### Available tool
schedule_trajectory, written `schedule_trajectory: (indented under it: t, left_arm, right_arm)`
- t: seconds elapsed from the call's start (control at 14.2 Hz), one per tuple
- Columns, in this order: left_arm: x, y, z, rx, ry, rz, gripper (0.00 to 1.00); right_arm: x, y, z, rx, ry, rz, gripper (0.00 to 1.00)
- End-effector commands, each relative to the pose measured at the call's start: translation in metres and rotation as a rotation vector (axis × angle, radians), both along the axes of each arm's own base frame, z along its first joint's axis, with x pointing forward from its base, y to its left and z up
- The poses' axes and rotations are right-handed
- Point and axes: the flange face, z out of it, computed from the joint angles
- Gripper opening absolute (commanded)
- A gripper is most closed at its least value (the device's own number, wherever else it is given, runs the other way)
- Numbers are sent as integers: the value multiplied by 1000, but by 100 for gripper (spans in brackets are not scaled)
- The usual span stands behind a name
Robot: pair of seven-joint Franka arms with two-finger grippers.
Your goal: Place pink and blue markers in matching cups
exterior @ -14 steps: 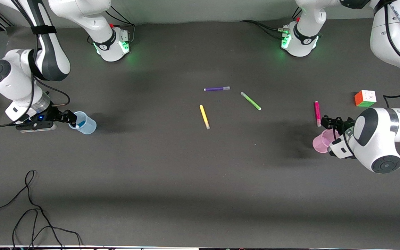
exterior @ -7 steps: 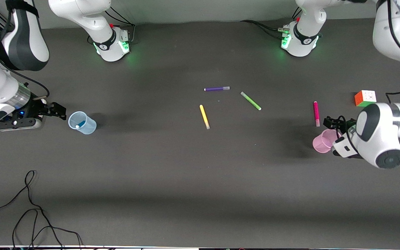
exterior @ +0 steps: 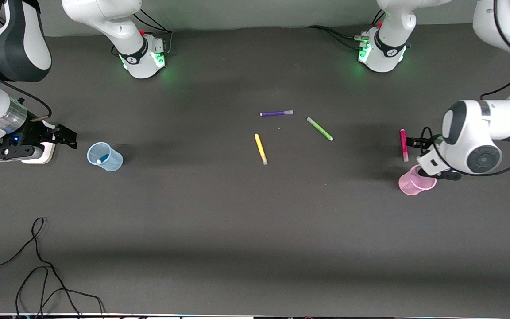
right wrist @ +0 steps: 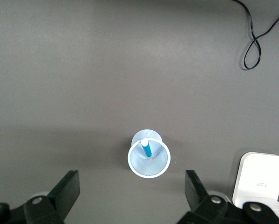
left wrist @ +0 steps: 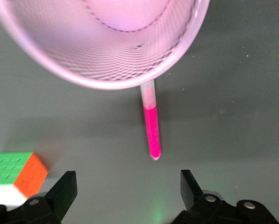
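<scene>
Right now the blue marker [exterior: 103, 157] stands inside the light-blue cup [exterior: 104, 157], at the middle left of the front frame. The right gripper [exterior: 70, 138] hangs beside that cup, toward the right arm's end of the table, its fingers spread wide and holding nothing; in the right wrist view the cup [right wrist: 148, 159] sits centred between the two dark fingers with the marker [right wrist: 146, 148] poking up in it.

Over at the middle right of the front frame, the pink marker [exterior: 403, 144] lies flat on the dark table [exterior: 219, 230], just above the pink mesh cup [exterior: 414, 182], close to it but apart. The left gripper [exterior: 411, 142] hovers right by the marker, fingers spread, empty. In the left wrist view the marker [left wrist: 152, 132] reaches out from under the cup's rim [left wrist: 109, 44], and a colour cube [left wrist: 17, 177] sits near the lower left corner.

Purple [exterior: 276, 113], green [exterior: 319, 129] and yellow [exterior: 260, 149] pens lie scattered around the centre.
</scene>
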Motion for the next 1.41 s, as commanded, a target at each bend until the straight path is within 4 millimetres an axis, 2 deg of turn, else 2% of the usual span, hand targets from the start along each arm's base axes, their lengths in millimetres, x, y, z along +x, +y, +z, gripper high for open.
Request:
schedule_trajectory:
  t: [0.0,0.14,0.21,0.42,0.49,0.78,0.85,0.92,0.99,1.13,1.27,1.34]
  left_arm:
    - [-23,3,-20,-13,-29,-12,96]
    - [-24,2,-34,-20,-26,-14,92]
    - [-24,2,-41,-23,-25,-15,89]
    - [-26,2,-52,-27,-14,-13,66]
    - [-26,1,-54,-28,-13,-12,63]
    - [-26,0,-69,-36,-19,-14,63]
    - [-27,0,-71,-37,-16,-14,62]
    - [-26,0,-71,-37,-17,-14,55]
    - [-26,0,-71,-37,-17,-14,45]
    - [-26,0,-70,-36,-14,-14,22]
    - [-26,0,-69,-35,-11,-13,9]
    - [-26,1,-68,-35,-11,-13,6]
  right_arm:
    - [3,4,30,26,-25,21,100]
    - [3,25,61,60,-4,32,100]
    - [3,28,75,73,0,31,100]
    - [0,36,85,78,8,43,100]
    - [-4,38,89,82,9,47,100]
    - [-15,39,111,86,-6,52,100]
    - [-14,38,110,86,-3,53,100]
    - [-15,39,111,86,3,55,100]
    - [-15,48,114,81,-3,69,100]
    - [-16,52,112,78,3,72,100]
    - [-15,54,110,79,6,73,100]
    - [-15,54,107,79,11,71,100]
